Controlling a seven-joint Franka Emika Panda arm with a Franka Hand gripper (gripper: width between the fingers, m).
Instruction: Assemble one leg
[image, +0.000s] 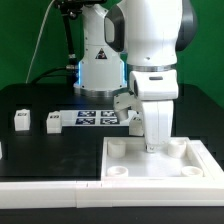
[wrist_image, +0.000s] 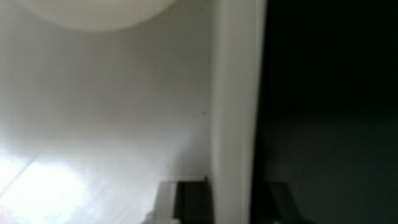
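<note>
My gripper (image: 152, 112) is shut on the white tray-like part's back rim. My fingertips are at the back part of the large white square tray-like part (image: 190, 168), between its round corner sockets. In the wrist view the rim (wrist_image: 237, 110) is a pale vertical strip between my two dark fingers (wrist_image: 189, 202), with the gripper (wrist_image: 235, 198) closed around it. The tray-like part's white surface (wrist_image: 107, 120) fills one side, with a round socket (wrist_image: 89, 8) at the edge. Two legs (image: 22, 120) (image: 52, 123) stand on the black table at the exterior view's left.
The marker board (image: 92, 119) lies behind the tray-like part, in front of the robot's base (image: 98, 70). Another small white tagged part (image: 127, 101) stands at the marker board's right end. A white raised border (image: 50, 186) runs along the front of the table.
</note>
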